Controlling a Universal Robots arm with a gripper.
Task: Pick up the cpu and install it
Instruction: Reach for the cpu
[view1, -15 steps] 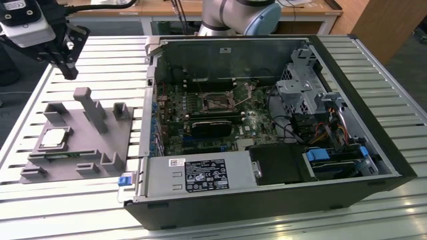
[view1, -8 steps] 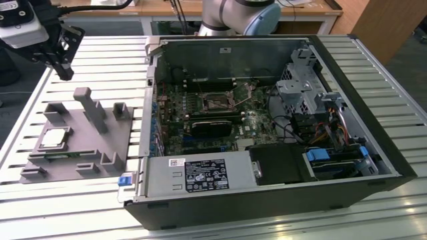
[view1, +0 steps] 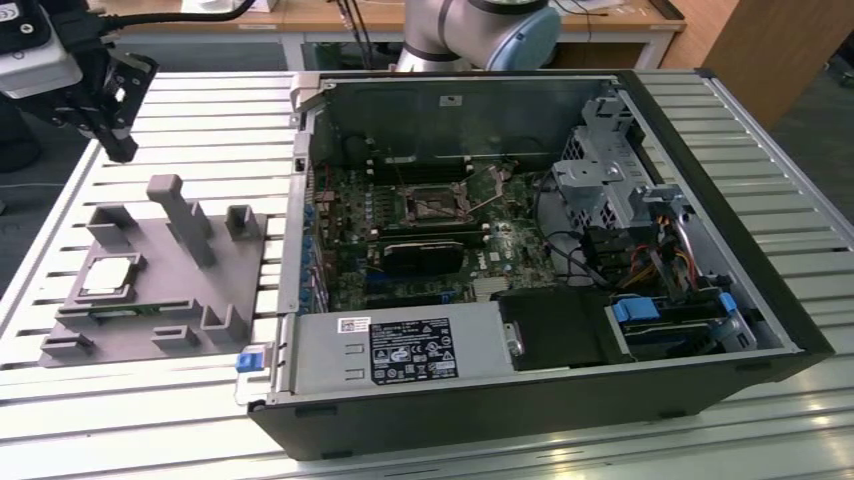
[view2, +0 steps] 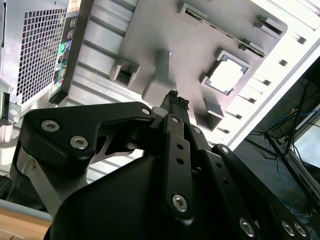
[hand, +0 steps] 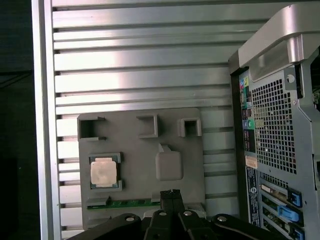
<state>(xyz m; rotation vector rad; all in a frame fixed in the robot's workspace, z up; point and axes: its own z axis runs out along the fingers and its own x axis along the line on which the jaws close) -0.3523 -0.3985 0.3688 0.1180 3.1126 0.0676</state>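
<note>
Tool hanging raised over gray fixture plate on slatted tabletop, jaws clenched together, gripping nothing. Cpu lying flat in square pocket of fixture plate, silver top facing up, well apart from tool. Open computer case lying just beside fixture plate, on exterior view's right, motherboard socket showing inside. Judging cpu as light, stiff, slick on top and fragile underneath. Likely best taken by opposite thin edges and kept level.

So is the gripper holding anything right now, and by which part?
Nothing is held. The gripper is shut and empty above the gray fixture, and the cpu lies in its pocket there, untouched.
</note>
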